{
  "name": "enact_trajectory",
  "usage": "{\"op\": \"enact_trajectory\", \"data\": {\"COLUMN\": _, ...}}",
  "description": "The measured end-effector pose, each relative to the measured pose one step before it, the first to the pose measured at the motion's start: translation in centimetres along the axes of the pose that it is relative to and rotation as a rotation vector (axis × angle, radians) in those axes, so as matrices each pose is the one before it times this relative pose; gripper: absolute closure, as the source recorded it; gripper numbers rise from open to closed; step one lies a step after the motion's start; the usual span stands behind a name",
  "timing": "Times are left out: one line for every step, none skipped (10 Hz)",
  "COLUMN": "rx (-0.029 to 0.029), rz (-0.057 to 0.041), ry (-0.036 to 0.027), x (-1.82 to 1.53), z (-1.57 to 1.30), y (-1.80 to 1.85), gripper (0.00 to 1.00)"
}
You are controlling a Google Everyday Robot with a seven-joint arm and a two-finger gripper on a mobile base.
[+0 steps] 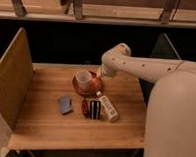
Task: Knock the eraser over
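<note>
The eraser [94,109], a small black block with vertical white stripes, stands upright on the wooden table [48,127], front of centre. My gripper [99,73] is at the end of the white arm [142,68], behind and to the right of the white cup [83,77]. It hangs over the far right rim of the orange saucer [93,88], well behind the eraser and apart from it.
A white carton-like box [108,107] lies right next to the eraser, and a small reddish-brown object [84,107] stands on its left. A flat blue pad [65,104] lies further left. A tall board wall [11,80] borders the table's left side.
</note>
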Motion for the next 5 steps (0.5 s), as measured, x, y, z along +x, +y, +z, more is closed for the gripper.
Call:
{"op": "enact_trajectory", "data": {"rx": 0.01549, "rz": 0.02158, "ry": 0.02823, "x": 1.774, "z": -0.584, "y": -0.910, "gripper": 0.72}}
{"op": "enact_trajectory", "data": {"rx": 0.02332, "rz": 0.02174, "ry": 0.04336, "x": 2.336, "z": -0.725, "y": -1.110, "gripper": 0.82}}
{"op": "enact_trajectory", "data": {"rx": 0.01589, "rz": 0.00951, "ry": 0.04065, "x": 2.029, "z": -0.553, "y": -0.483, "gripper": 0.92}}
{"op": "enact_trajectory", "data": {"rx": 0.01653, "rz": 0.00696, "ry": 0.06426, "x": 2.827, "z": -0.490, "y": -0.274, "gripper": 0.99}}
{"op": "enact_trajectory", "data": {"rx": 0.00489, "rz": 0.00022, "ry": 0.02391, "x": 1.085, "z": -0.157, "y": 0.006, "gripper": 1.00}}
